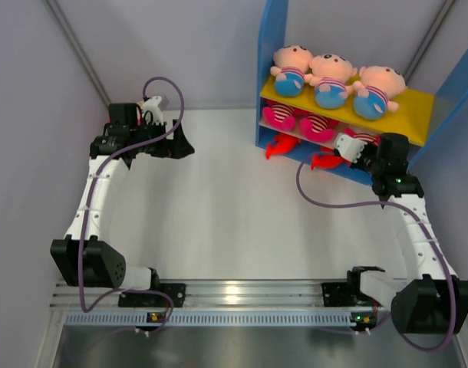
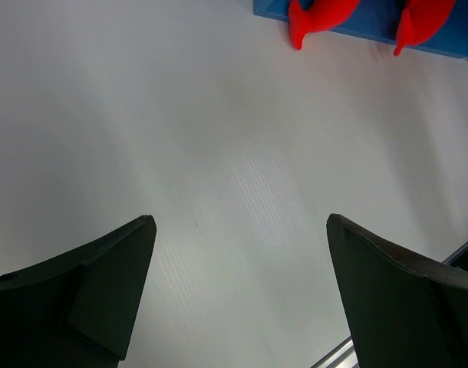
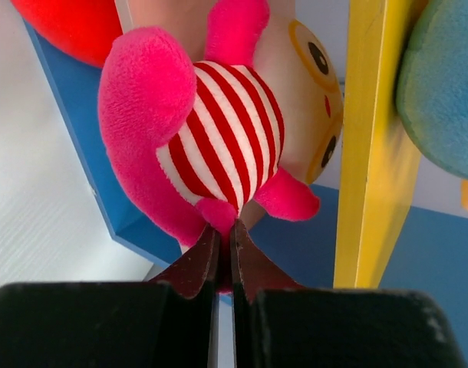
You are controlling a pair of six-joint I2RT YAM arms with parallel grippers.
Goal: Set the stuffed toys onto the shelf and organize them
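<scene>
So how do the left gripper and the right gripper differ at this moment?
The left gripper is wide open and holds nothing; the right gripper is shut on a pink foot of the striped doll. The left gripper hangs over the table, away from the shelf; the right gripper is at the shelf, by its middle level. Both are dark in colour.

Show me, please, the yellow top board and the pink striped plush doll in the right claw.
yellow top board (image 1: 418, 113), top view, bare right end.
pink striped plush doll (image 3: 219, 134), right wrist view, striped belly.
</scene>
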